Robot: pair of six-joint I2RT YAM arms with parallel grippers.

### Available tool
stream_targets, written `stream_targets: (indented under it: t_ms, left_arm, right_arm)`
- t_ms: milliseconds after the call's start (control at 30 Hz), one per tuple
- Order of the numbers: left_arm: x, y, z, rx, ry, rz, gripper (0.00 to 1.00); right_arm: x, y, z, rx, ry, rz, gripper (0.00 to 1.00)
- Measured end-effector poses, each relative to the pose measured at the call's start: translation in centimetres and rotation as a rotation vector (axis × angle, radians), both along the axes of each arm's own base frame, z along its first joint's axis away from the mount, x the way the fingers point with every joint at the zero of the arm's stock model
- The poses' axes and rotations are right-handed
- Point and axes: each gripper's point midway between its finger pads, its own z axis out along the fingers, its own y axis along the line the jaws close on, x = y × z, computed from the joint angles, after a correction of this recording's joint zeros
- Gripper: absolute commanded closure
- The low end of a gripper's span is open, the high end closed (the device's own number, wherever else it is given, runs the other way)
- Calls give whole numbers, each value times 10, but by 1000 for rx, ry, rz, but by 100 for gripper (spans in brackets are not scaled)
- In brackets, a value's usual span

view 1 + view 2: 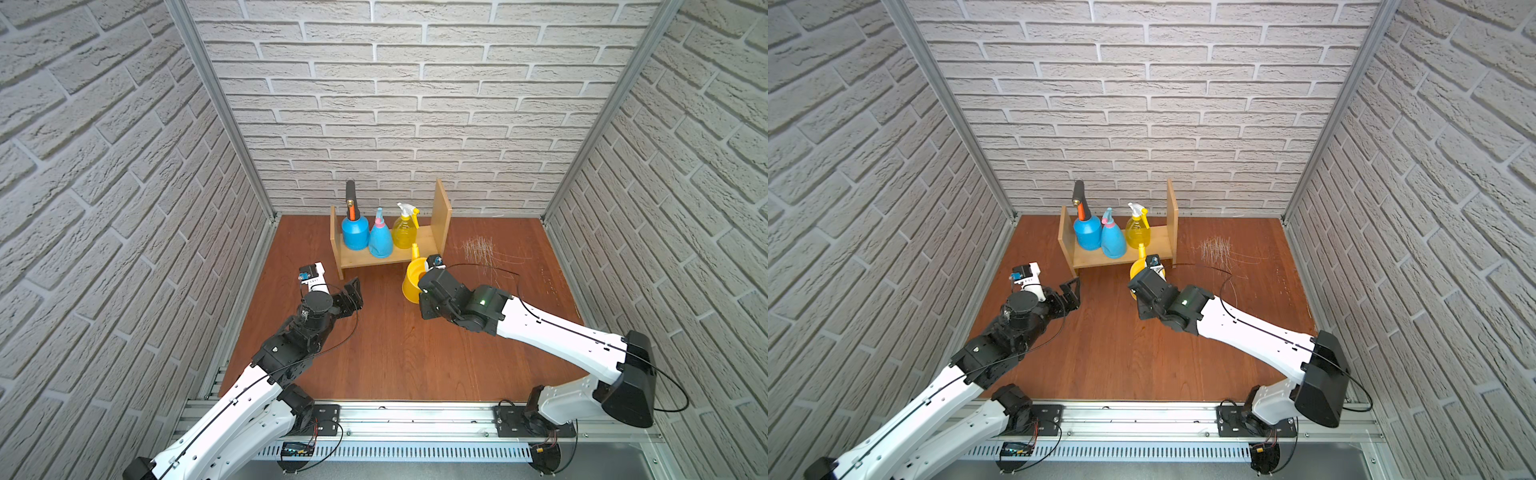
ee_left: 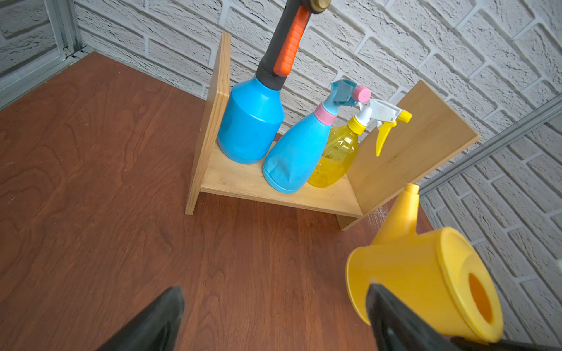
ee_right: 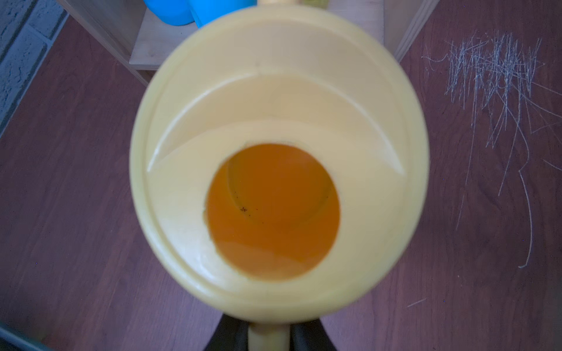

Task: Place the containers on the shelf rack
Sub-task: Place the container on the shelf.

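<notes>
Right gripper (image 3: 269, 335) is clamping the watering can (image 1: 412, 277) by its handle, spout aimed at the rack (image 1: 361, 260) and its free end — three bottles (image 1: 380, 241) are crowding the rest. Left gripper (image 1: 353, 296) is idling nearby — jaws apart.

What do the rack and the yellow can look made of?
The rack looks like pale matte wood, perhaps plywood: grain lines, layered edge. The can looks like opaque yellow plastic, smooth with slight sheen, moulded rim.
</notes>
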Motion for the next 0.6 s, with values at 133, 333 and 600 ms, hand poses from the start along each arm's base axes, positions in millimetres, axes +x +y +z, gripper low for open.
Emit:
stream_targets:
  t_ms: [133,333,600]
  left_arm:
    - [-2,3,1,-6,-2,7,2]
    - [-6,8,5,-11,-19,21,2]
    - [-6,12,3,-3,-21,42,2]
  right_arm:
    - [13,11,1,-11,21,-35,97]
    - [20,5,-8,-27,60,-89,97]
    - [37,-10,-11,-16,87,-158,97]
